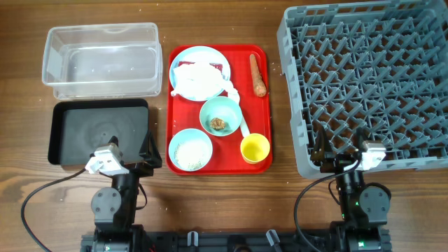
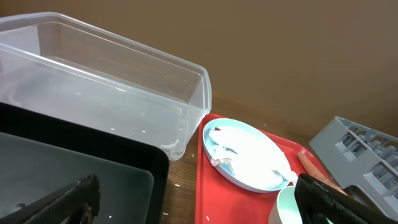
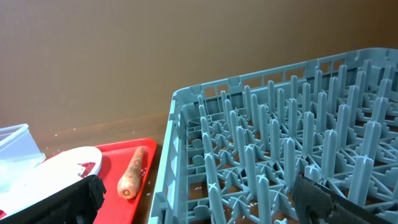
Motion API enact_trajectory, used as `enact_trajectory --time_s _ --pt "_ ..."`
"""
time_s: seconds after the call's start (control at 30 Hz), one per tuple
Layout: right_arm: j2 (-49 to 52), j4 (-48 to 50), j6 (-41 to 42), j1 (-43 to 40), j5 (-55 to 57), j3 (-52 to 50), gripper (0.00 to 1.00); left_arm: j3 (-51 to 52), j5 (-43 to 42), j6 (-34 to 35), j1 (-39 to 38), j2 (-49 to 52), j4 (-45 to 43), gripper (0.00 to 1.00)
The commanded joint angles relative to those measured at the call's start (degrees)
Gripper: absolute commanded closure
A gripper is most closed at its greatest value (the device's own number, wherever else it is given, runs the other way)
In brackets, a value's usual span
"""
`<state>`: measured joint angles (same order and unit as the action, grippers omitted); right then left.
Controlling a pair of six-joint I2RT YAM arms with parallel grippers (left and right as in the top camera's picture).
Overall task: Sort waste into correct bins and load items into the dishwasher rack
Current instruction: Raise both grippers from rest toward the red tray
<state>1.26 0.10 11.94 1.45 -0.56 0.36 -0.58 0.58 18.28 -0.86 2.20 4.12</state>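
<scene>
On the red tray (image 1: 248,105) a pale blue plate (image 1: 183,56) holds a crumpled white napkin (image 1: 199,78) and a red wrapper (image 1: 220,68). A carrot (image 1: 257,75) lies beside it. A green bowl (image 1: 229,108) holds a brown lump (image 1: 218,124). A blue bowl (image 1: 190,149) holds rice. A yellow cup (image 1: 255,148) and a white spoon (image 1: 243,128) sit nearby. The clear tub (image 1: 102,89) and black tray (image 1: 63,112) are to the left, the grey rack (image 1: 294,105) to the right. My left gripper (image 1: 131,148) (image 2: 199,204) is open by the black tray. My right gripper (image 1: 341,147) (image 3: 199,199) is open over the rack's near edge.
A brown wall rises behind the table in both wrist views. A few rice grains lie on the wood between the black tray (image 2: 74,168) and the red tray (image 2: 205,180), and under the rack (image 3: 280,143). Arm cables trail along the front edge.
</scene>
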Motion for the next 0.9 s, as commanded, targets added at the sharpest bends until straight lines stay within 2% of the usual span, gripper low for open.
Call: enact_trajectory --time_s 0.0,0.47,0.63,0.67,0.73,0.87 --pt "-0.5 0.3 0.4 -0.2 0.5 -0.1 0.00 0.2 -0.1 -1.1 -0.3 0.1 0.0 0.00" --pt "-0.5 0.8 0.2 -0.2 0.5 -0.1 0.00 0.2 0.1 -1.2 -0.3 0.1 0.0 0.00" --pt "-0.5 8.6 4.8 -0.2 -0.8 0.0 0.00 0.2 -1.9 -1.2 -0.3 0.1 -2.9 0.00" --pt "-0.5 13.4 3.0 -0.2 -4.7 0.0 0.00 0.2 -4.7 -1.4 -0.3 0.1 -6.7 0.00" --pt "-0.5 16.3 -2.5 -0.2 -8.3 1.5 0.00 0.1 -5.3 -1.6 -0.3 0.1 -12.2 0.00" --pt "0.3 15.5 -9.0 -0.2 -8.3 7.3 0.00 -4.8 -5.2 -3.8 -0.3 0.4 -12.3 0.00"
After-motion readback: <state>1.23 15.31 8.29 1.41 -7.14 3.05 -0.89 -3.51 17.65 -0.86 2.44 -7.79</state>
